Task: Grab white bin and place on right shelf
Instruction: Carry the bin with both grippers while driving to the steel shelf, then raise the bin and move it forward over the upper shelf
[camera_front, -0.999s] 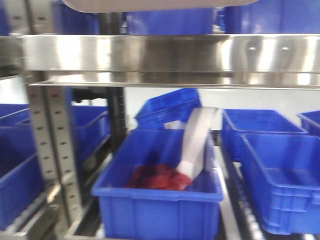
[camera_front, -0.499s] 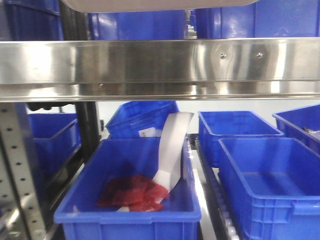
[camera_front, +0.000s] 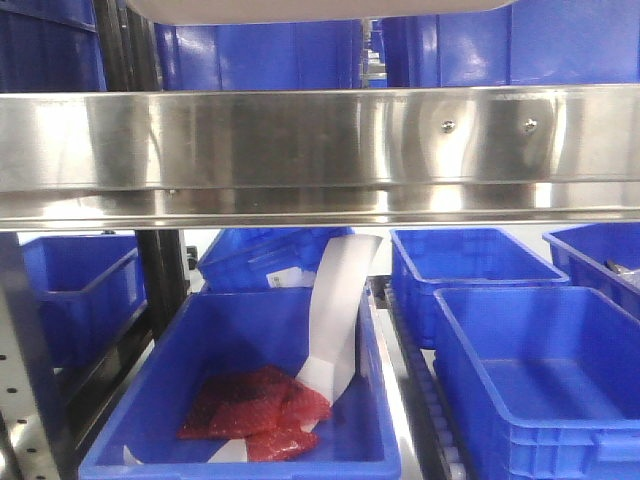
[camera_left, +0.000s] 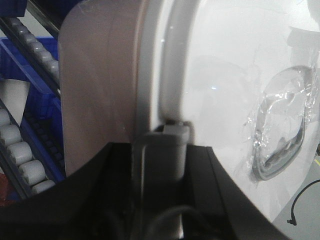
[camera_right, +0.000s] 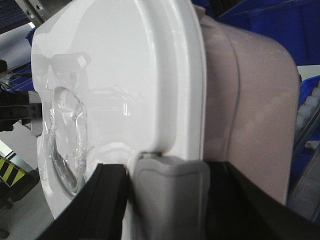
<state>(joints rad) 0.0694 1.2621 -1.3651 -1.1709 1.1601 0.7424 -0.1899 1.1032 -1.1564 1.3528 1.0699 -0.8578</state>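
The white bin (camera_front: 320, 8) shows only as a pale underside along the top edge of the front view, above the right shelf's brushed-metal front rail (camera_front: 300, 140) with its two screws. In the left wrist view the bin (camera_left: 215, 75) fills the frame, and my left gripper (camera_left: 160, 150) is shut on the grey latch at its end, one dark jaw on each side. The right wrist view shows the bin's white lid and pinkish body (camera_right: 130, 75). My right gripper (camera_right: 167, 185) is shut on the grey latch at the other end.
Blue bins (camera_front: 260, 50) stand on the shelf behind the rail. Below it, a blue bin (camera_front: 240, 400) holds red bags and a curled white sheet, with more blue bins (camera_front: 530, 370) to the right. A dark upright (camera_front: 160, 270) stands at the left. Roller tracks (camera_left: 20, 150) run under the bins.
The shelf rail has dropped lower in the front view and the perforated left upright has slid mostly out of frame to the left. The bin's underside stays at the top edge.
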